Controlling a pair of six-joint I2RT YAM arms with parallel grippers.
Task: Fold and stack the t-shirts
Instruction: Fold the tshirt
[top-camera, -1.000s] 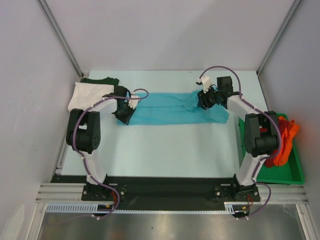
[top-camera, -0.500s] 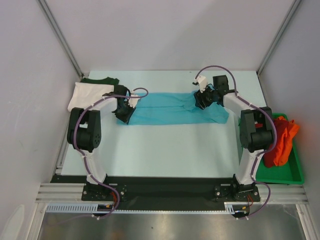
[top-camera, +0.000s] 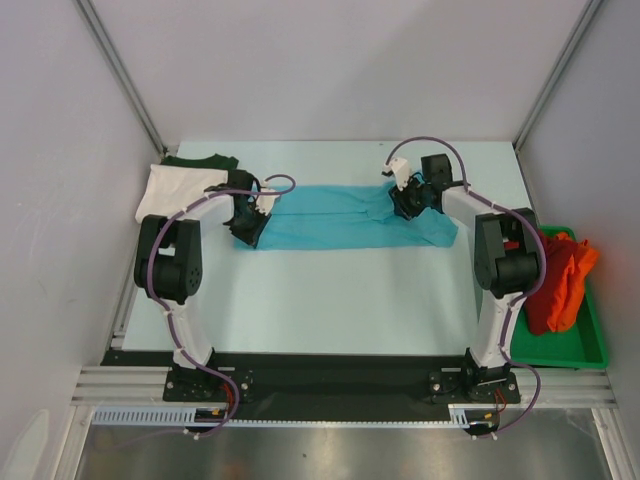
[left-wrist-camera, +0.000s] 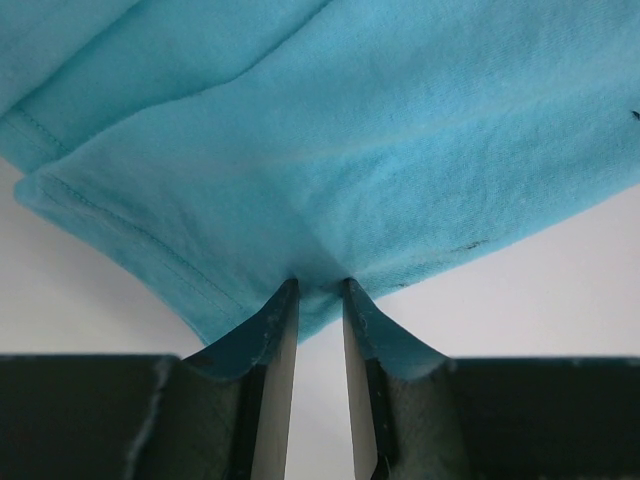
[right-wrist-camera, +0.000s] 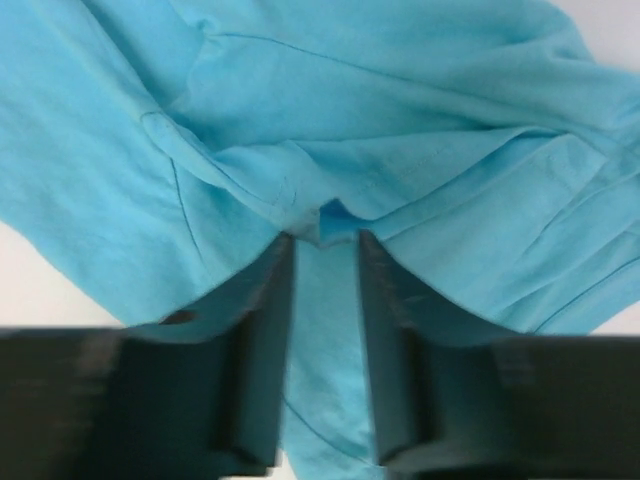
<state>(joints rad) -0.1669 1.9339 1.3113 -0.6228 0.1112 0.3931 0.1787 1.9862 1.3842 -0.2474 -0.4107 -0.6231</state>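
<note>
The turquoise t-shirt lies as a long folded band across the far middle of the table. My left gripper is at its left end, part open at the shirt's hem corner, seen in the left wrist view with a gap between the tips. My right gripper is on the shirt's right part, part open and closing on a raised fold of turquoise cloth. A white shirt lies folded at far left on a dark green one. Red and orange shirts are heaped at right.
The red and orange shirts lie in a flat green tray at the table's right edge. Grey walls and metal posts close in the back and both sides. The arm bases stand on the black strip at the near edge.
The right arm's elbow has swung left and its gripper has come down slightly, still on the turquoise cloth. The left arm has not moved.
</note>
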